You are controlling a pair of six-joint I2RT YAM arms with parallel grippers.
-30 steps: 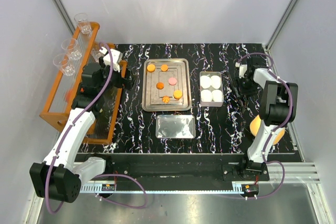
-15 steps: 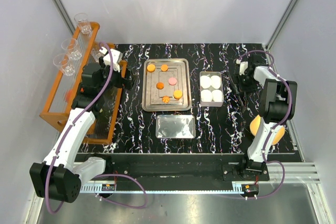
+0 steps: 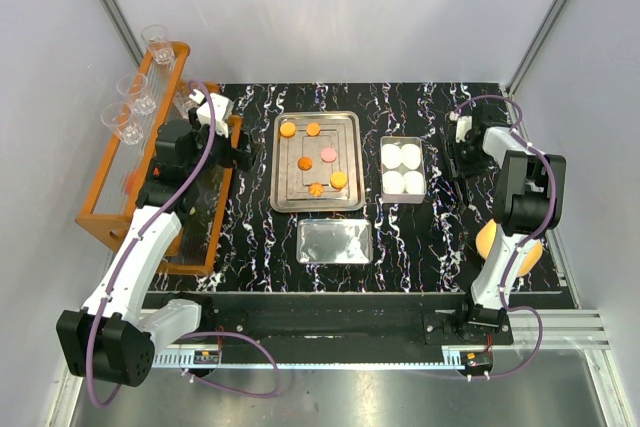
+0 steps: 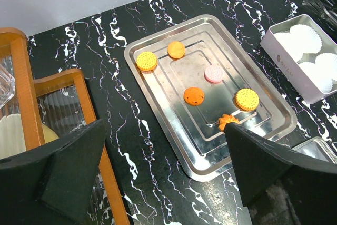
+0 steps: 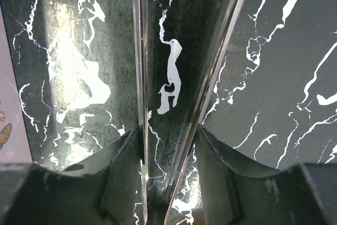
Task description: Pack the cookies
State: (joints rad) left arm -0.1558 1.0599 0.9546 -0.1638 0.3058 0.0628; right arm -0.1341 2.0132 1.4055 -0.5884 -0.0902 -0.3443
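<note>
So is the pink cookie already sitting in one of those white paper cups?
No, the pink cookie lies on the metal tray.

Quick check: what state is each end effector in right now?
Left end effector: open, holding nothing.
Right end effector: closed on the metal tongs.

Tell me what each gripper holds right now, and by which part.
Left gripper is open, holding nothing. Right gripper clamps a pair of shiny metal tongs across its two arms, which splay outward beyond it; where along them is unclear.
</note>
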